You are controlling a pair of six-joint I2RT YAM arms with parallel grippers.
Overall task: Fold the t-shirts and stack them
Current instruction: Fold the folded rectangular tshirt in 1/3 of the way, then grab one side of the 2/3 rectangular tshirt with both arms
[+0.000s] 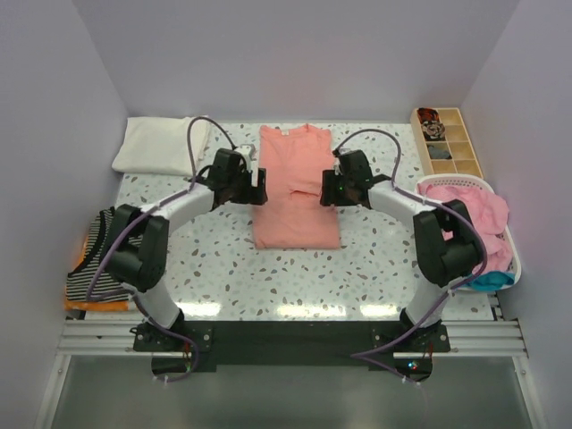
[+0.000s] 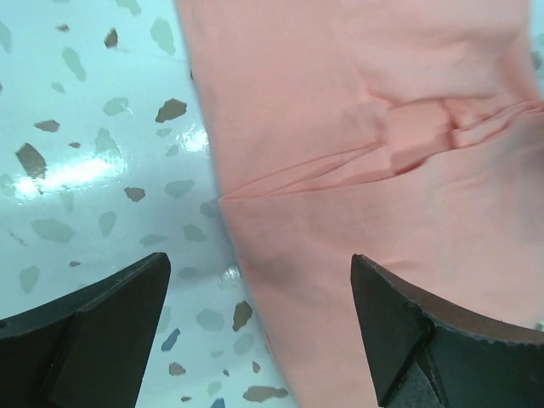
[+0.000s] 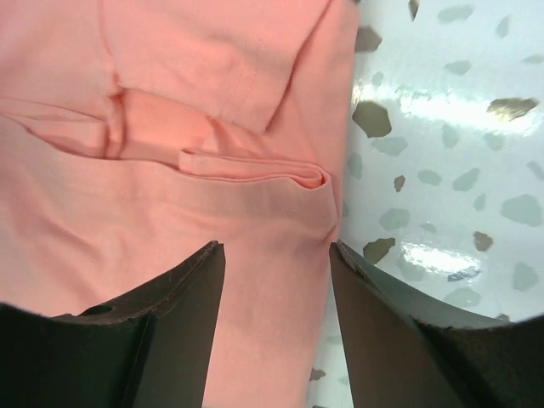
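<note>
A salmon-pink t-shirt (image 1: 295,192) lies flat in the middle of the table as a long strip, its sleeves folded inward. My left gripper (image 1: 258,188) is open at the shirt's left edge, level with the sleeve fold. In the left wrist view the gripper (image 2: 259,289) straddles that edge of the shirt (image 2: 357,127), one finger over the table and one over cloth. My right gripper (image 1: 328,189) is open at the right edge. In the right wrist view the gripper (image 3: 276,255) stands over the shirt (image 3: 170,187), just below the folded sleeve. Neither holds anything.
A white folded cloth (image 1: 161,145) lies at the back left. A black-and-white striped shirt (image 1: 94,255) sits at the left edge. A white basket (image 1: 512,246) at the right holds pink (image 1: 474,219) and teal (image 1: 492,280) clothes. A wooden compartment box (image 1: 445,138) stands behind it.
</note>
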